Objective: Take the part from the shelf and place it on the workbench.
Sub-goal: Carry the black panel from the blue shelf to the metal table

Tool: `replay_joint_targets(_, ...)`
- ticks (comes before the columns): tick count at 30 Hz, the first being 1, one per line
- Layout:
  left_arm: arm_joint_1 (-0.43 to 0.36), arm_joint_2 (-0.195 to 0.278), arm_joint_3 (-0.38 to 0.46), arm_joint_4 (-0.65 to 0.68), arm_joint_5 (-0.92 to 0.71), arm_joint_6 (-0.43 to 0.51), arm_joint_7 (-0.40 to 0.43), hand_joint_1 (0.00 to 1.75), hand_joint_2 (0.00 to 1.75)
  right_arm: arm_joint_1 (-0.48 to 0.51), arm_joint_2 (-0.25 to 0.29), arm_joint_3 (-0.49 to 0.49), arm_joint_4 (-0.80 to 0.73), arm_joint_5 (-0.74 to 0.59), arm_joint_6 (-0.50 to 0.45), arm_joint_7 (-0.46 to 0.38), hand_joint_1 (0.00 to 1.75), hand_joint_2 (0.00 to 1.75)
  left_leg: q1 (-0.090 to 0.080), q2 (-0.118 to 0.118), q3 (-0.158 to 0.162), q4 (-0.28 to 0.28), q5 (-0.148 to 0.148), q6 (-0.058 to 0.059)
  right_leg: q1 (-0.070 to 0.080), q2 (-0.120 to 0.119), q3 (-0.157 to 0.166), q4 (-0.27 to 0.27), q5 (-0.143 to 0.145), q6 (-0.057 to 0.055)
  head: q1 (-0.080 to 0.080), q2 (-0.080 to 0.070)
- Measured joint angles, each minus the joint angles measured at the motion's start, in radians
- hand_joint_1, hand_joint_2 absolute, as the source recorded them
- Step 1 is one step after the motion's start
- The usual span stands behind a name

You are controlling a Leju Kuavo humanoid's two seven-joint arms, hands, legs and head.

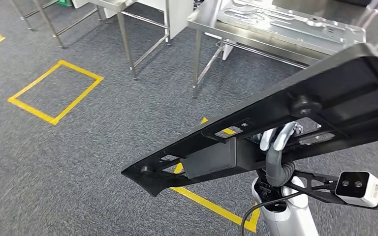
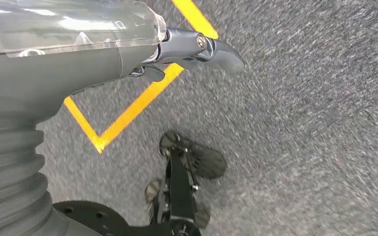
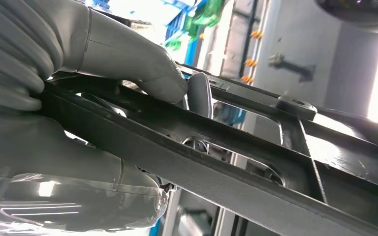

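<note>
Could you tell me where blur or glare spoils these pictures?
Head view: carpet smeared at the left, black part sharp. Left wrist view: carpet streaked with motion blur, left hand sharp. Right wrist view: background washed out by bright light, right hand close and soft.

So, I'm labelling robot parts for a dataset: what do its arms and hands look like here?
The right hand has a grey ribbed wrist cover, a thick smooth grey thumb and a clear glossy plastic shell. In the head view its fingers look pale silver, above a white forearm with a black cable and a white wrist camera on a black bracket. The left hand matches: grey, clear shell, darker fingers.
</note>
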Motion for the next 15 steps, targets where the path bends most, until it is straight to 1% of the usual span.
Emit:
replay_joint_targets(1,-0.001,-0.001,0.000,0.000,0.001,0.002,0.000,0.00,1.75,0.000,0.000,0.003,0.004,0.002,-0.002,0.000,1.75,1.75,0.000,0.013,0.001,0.000,-0.002,-0.001,-0.001,-0.004,0.011,-0.020,0.020,0.001,0.000,0.000)
replay_joint_targets(2,-0.001,-0.002,0.000,0.000,0.001,0.003,0.000,0.00,1.75,-0.001,0.000,0.007,0.007,0.004,-0.004,0.000,1.75,1.75,0.000,0.024,0.004,0.001,-0.005,-0.003,-0.001,-0.014,0.042,-0.077,0.053,0.000,0.000,0.000)
replay_joint_targets(3,-0.002,-0.004,0.000,0.000,0.001,0.005,0.000,0.00,1.75,-0.004,0.000,0.011,0.010,0.007,-0.006,-0.001,1.75,1.75,-0.001,0.034,0.008,0.001,-0.008,-0.007,0.001,-0.036,0.082,-0.153,0.081,-0.004,0.000,0.000)
replay_joint_targets(4,-0.002,-0.005,0.000,0.000,0.001,0.006,0.000,0.00,1.75,-0.007,0.000,0.016,0.013,0.012,-0.009,-0.001,1.75,1.75,-0.004,0.044,0.012,0.002,-0.012,-0.011,0.004,-0.059,0.117,-0.218,0.103,-0.010,0.000,0.000)
replay_joint_targets(5,-0.003,-0.007,0.000,0.000,0.001,0.008,-0.001,0.00,1.75,-0.011,0.000,0.020,0.016,0.016,-0.014,-0.002,1.75,1.75,-0.006,0.052,0.015,0.002,-0.015,-0.016,0.008,-0.076,0.140,-0.261,0.114,-0.016,0.000,0.000)
replay_joint_targets(6,-0.003,-0.007,0.000,0.000,0.001,0.009,-0.002,0.00,1.75,-0.014,0.001,0.024,0.019,0.019,-0.020,-0.002,1.75,1.75,-0.008,0.061,0.018,0.002,-0.018,-0.022,0.013,-0.083,0.149,-0.279,0.115,-0.022,0.000,0.000)
replay_joint_targets(7,-0.003,-0.008,0.000,0.000,0.001,0.010,-0.004,0.00,1.75,-0.016,0.001,0.028,0.022,0.022,-0.028,-0.003,1.75,1.75,-0.010,0.070,0.022,0.001,-0.020,-0.027,0.016,-0.074,0.147,-0.278,0.115,-0.028,0.000,0.000)
replay_joint_targets(8,-0.004,-0.008,0.000,0.000,0.000,0.010,-0.006,0.00,1.75,-0.018,0.001,0.031,0.024,0.023,-0.036,-0.003,1.75,1.75,-0.009,0.080,0.025,0.000,-0.022,-0.034,0.015,-0.060,0.147,-0.280,0.116,-0.033,0.000,0.000)
replay_joint_targets(9,-0.005,-0.008,0.000,0.000,-0.001,0.010,-0.008,0.00,1.75,-0.020,0.001,0.034,0.025,0.024,-0.044,-0.003,1.75,1.75,-0.007,0.073,0.026,0.005,-0.029,-0.040,0.013,-0.048,0.148,-0.283,0.117,-0.039,0.000,0.000)
replay_joint_targets(10,-0.006,-0.008,0.000,0.000,-0.002,0.009,-0.010,0.00,1.75,-0.023,0.001,0.038,0.025,0.024,-0.054,-0.003,1.75,1.75,-0.005,0.055,0.020,0.023,-0.043,-0.045,0.010,-0.037,0.150,-0.287,0.120,-0.045,0.000,0.000)
replay_joint_targets(11,-0.005,-0.008,0.000,0.000,-0.004,0.008,-0.012,0.00,1.75,-0.026,0.001,0.042,0.025,0.023,-0.064,-0.003,1.75,1.75,-0.003,0.028,0.004,0.062,-0.067,-0.048,0.006,-0.026,0.152,-0.290,0.122,-0.051,0.000,0.000)
replay_joint_targets(12,-0.004,-0.007,0.000,0.000,-0.005,0.006,-0.014,0.00,1.75,-0.029,0.001,0.047,0.025,0.022,-0.073,-0.003,1.75,1.75,-0.001,-0.002,-0.025,0.124,-0.099,-0.051,0.005,-0.015,0.153,-0.291,0.122,-0.055,0.000,0.000)
replay_joint_targets(13,-0.001,-0.007,0.000,0.000,-0.006,0.004,-0.016,0.00,1.75,-0.031,0.001,0.053,0.025,0.021,-0.081,-0.003,1.75,1.75,0.000,-0.018,-0.061,0.196,-0.131,-0.053,0.005,-0.002,0.152,-0.291,0.122,-0.058,0.000,0.000)
replay_joint_targets(14,0.001,-0.007,0.000,0.000,-0.006,0.003,-0.017,0.00,1.75,-0.031,0.001,0.058,0.026,0.021,-0.088,-0.003,1.75,1.75,0.000,-0.025,-0.094,0.260,-0.152,-0.054,0.006,0.013,0.153,-0.290,0.122,-0.058,0.000,0.000)
replay_joint_targets(15,0.003,-0.006,0.000,0.000,-0.006,0.002,-0.017,0.00,1.75,-0.030,0.001,0.062,0.027,0.021,-0.092,-0.003,1.75,1.75,0.000,-0.027,-0.116,0.296,-0.154,-0.054,0.007,0.028,0.153,-0.290,0.122,-0.059,0.000,0.000)
